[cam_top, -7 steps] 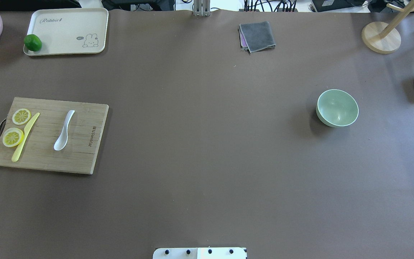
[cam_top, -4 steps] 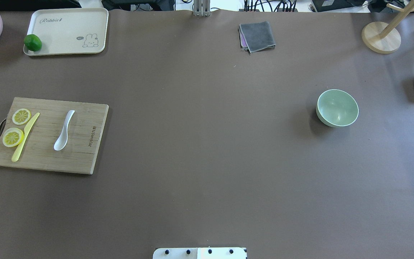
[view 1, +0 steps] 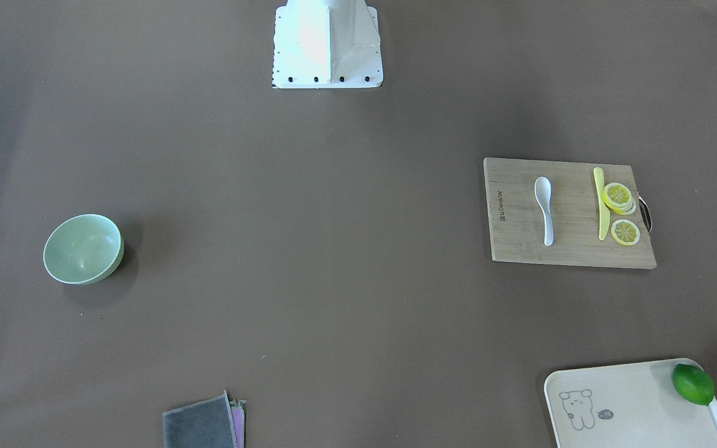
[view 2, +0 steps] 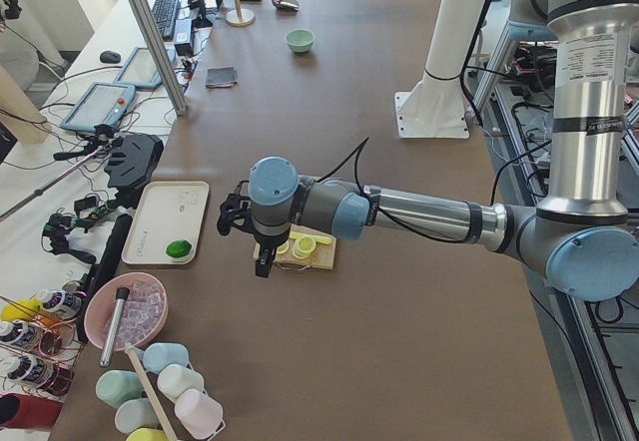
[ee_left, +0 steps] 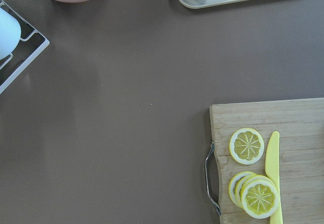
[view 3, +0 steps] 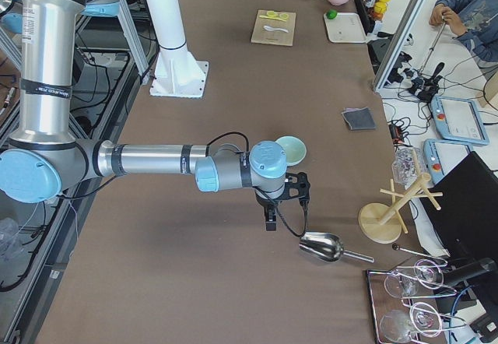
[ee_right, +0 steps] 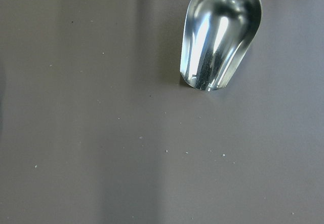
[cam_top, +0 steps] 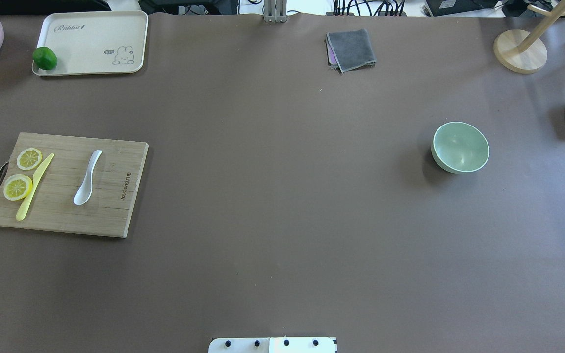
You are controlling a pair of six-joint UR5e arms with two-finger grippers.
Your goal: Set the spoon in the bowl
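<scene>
past the left gripper point(view 2: 261, 260), on the far side of the lemon slices point(ee_left: 246, 145) and the knife point(cam_top: 35, 186), the spoon point(cam_top: 88, 179) lies flat on the board point(cam_top: 111, 211). the left gripper hangs above the surface point(cam_top: 282, 196) by the board's handle end. it shows only from the side, so i cannot tell if it is apart or together. the bowl point(cam_top: 460, 147) stands well apart from the left gripper and near the right gripper point(view 3: 269, 220). the scoop point(ee_right: 220, 34) lies near the right gripper, on its other side from the bowl. i cannot tell if the right gripper is apart or together.
</scene>
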